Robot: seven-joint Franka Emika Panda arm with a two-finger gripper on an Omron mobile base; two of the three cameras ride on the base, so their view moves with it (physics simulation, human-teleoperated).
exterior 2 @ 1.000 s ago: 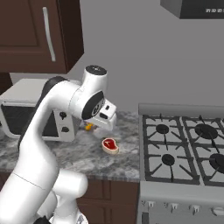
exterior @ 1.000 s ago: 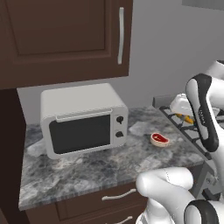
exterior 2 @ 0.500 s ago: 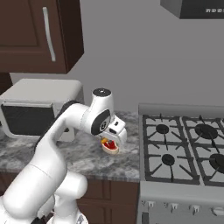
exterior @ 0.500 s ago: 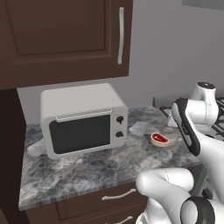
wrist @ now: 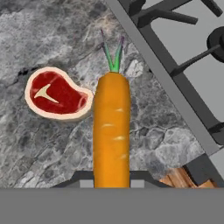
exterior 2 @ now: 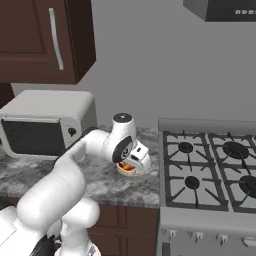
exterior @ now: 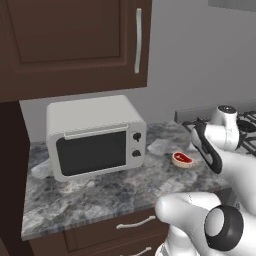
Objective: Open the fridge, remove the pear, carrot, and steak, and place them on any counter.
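The gripper [wrist: 112, 177] is pinching the carrot [wrist: 112, 131], its two fingers pressed against the sides of the root at the bottom of the hand view. The carrot is pointing toward twelve o'clock in that view, its green top [wrist: 113, 54] reaching up over the grey marbled counter [wrist: 52, 144]. In the right base view the gripper [exterior 2: 131, 166] is hanging low over the counter [exterior 2: 100, 180], just left of the stove [exterior 2: 210, 170], and a sliver of orange is showing beneath the hand; how close the carrot is to the stone I cannot tell from here.

The steak [wrist: 57, 93] is lying flat on the counter at about ten o'clock from the carrot in the hand view, its pale fat rim looking as if it is touching the carrot's left side, though the carrot may simply be passing in front of it. In the left base view the steak [exterior: 183, 159] is sitting at three o'clock from the microwave [exterior: 95, 136], near the counter's [exterior: 100, 195] right edge, with the white arm [exterior: 215, 145] bending over just to its right. In the right base view a small part of the steak [exterior 2: 126, 170] is peeking out under the hand.

The stove's [wrist: 183, 57] dark grates are running along the two o'clock side of the hand view. Dark brown cabinets [exterior: 75, 45] are hanging above the microwave, and drawers [exterior: 115, 230] with curved silver handles are sitting below the counter.
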